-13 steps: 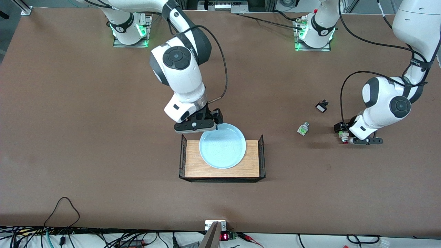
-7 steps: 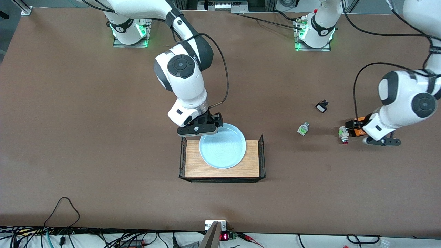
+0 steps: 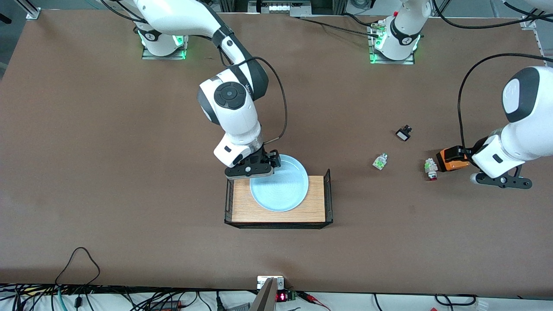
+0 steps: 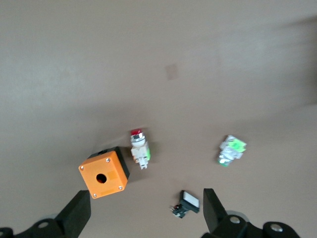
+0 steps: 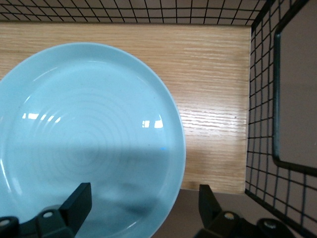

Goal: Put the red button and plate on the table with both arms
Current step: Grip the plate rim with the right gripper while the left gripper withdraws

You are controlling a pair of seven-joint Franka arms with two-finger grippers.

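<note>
Since a second ago, our left arm has pulled away toward its own end of the counter [image 3: 108,142], leaving the red button [image 3: 430,168] lying there, while our right arm has edged closer over the rim of the plate [image 3: 281,190].

Going from big to small: the counter carries a light-wood rack [image 3: 278,211] with black wire sides, and the plate sits on that rack, not yet on the counter. Our right gripper [image 3: 250,169] hovers at the plate's rim on the side away from the front camera; in the right wrist view its fingers [image 5: 78,201] stand spread apart with the rim of the plate [image 5: 89,144] between them, nothing clamped yet.

Our left gripper [image 3: 501,180] hangs over bare counter, fingers [image 4: 79,215] released and empty. Just off them stands the orange box [image 3: 450,159], and touching or just beside it lies the red button [image 4: 139,148], red tip visible. Well apart lie a white-green piece [image 3: 380,161] and a small black part [image 3: 403,133].

We judge the button half done and the plate half still to do: close on the rim, lift, set down.

Our right fingertips are hidden in the front view, and we cannot tell whether they touch the plate.
</note>
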